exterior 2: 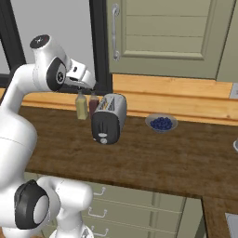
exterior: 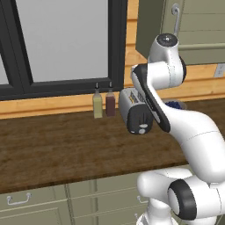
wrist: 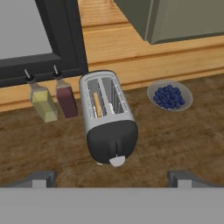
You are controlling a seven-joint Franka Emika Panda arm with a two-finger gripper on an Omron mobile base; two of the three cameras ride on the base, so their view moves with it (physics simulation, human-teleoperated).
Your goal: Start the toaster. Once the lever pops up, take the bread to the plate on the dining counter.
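The toaster (wrist: pixel 107 124) stands on the wooden wall counter (wrist: pixel 175 140), black end panel toward the arm, with the bread (wrist: pixel 97 105) in its left slot. Beside it: two bottles (wrist: pixel 54 98) and a blueberry bowl (wrist: pixel 169 96). The gripper (wrist: pixel 111 177) hangs above, jaws spread, holding nothing.

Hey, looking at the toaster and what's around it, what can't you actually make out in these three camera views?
- Left base view: the toaster has part of its right side covered by the arm; the blueberry bowl is mostly hidden behind it.
- Right base view: the dark bottle is partly blocked by the toaster and the end effector.
- Hand view: the bread shows only as a thin edge in the slot.
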